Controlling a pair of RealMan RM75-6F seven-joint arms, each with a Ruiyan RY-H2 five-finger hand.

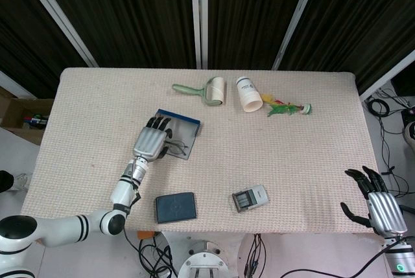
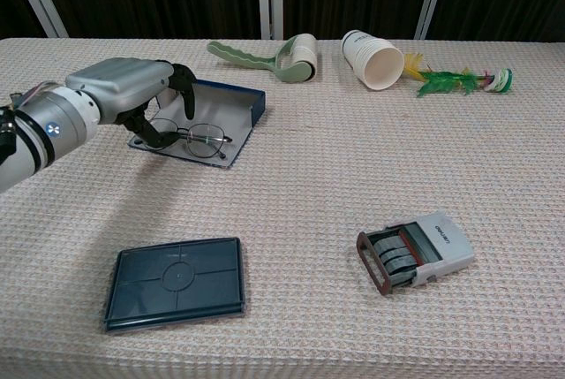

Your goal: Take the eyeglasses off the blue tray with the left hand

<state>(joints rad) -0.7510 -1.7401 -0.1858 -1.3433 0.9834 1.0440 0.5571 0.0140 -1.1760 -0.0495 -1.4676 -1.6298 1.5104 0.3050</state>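
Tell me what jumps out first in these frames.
The left robot hand reaches over the blue tray at table left, fingers curled down by the eyeglasses, which lie in the tray. Behind, a tipped paper cup lies beside a green feather shuttlecock.

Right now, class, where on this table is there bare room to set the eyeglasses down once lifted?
Bare cloth lies left of the blue tray, and widely between the tray, the paper cup and the date stamp. The far edge is crowded: lint roller, cup, feathered shuttlecock. The left hand covers the eyeglasses; a dark case sits nearer.
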